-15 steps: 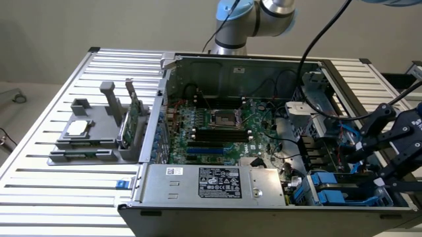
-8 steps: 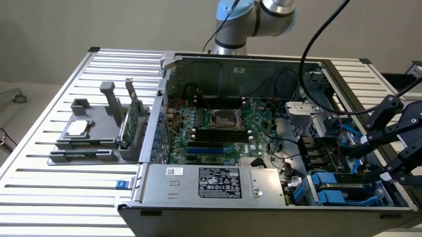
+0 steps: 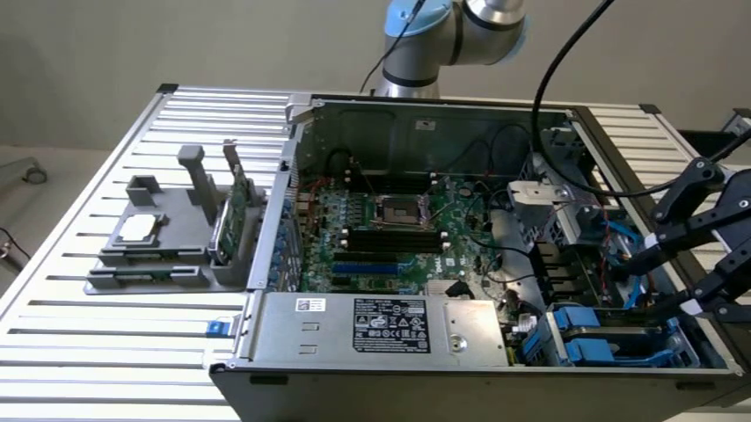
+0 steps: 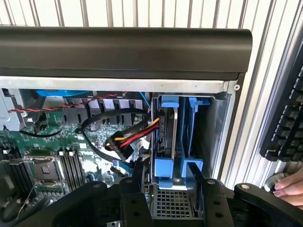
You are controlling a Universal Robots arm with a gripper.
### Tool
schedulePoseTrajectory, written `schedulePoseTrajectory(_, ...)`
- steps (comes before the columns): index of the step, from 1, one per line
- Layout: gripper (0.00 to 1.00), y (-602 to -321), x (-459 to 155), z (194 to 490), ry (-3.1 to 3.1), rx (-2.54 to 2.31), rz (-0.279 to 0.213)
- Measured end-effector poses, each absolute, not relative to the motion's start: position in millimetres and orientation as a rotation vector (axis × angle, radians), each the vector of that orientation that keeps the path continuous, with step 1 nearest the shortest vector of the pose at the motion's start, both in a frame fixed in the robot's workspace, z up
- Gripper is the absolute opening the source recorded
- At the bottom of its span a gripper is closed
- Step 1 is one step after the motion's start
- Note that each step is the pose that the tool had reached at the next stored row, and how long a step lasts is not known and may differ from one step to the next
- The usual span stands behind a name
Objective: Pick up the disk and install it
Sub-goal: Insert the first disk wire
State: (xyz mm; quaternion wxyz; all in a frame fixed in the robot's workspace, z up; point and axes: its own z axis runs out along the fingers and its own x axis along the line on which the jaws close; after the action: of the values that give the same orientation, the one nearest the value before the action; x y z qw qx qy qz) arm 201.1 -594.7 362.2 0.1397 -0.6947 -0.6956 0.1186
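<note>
The disk [image 4: 166,142] stands on edge in its blue carrier inside the drive bay [image 4: 201,137] at the corner of the open computer case [image 3: 388,369]; in the wrist view its grey metal side and the blue frame show, slotted between the bay's walls. In the exterior view the same blue carrier [image 3: 593,338] sits in the bay at the case's near corner, toward the exterior view's right. The pincer [image 4: 168,182] hovers just above the bay with its two black fingers [image 4: 138,177] spread wide, one on each side of the carrier's end, gripping nothing. In the exterior view the pincer [image 3: 692,264] hangs over the right edge of the case. A bundle of red, yellow and black cables [image 4: 130,139] ends in a plug just beside the disk. The motherboard [image 3: 388,229] lies on the case floor. On the slatted bench [image 3: 105,334], left of the case, a grey fixture [image 3: 164,237] carries a small square chip [image 3: 137,229] and an upright green card [image 3: 238,211]. A person's fingers [image 4: 289,184] rest near a keyboard [image 4: 289,123].
</note>
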Motion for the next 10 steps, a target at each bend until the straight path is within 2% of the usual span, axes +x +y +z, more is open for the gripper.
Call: schedulePoseTrajectory(10, 0.48, -595, 176, 366, -2.01, -2.007, 0.343)
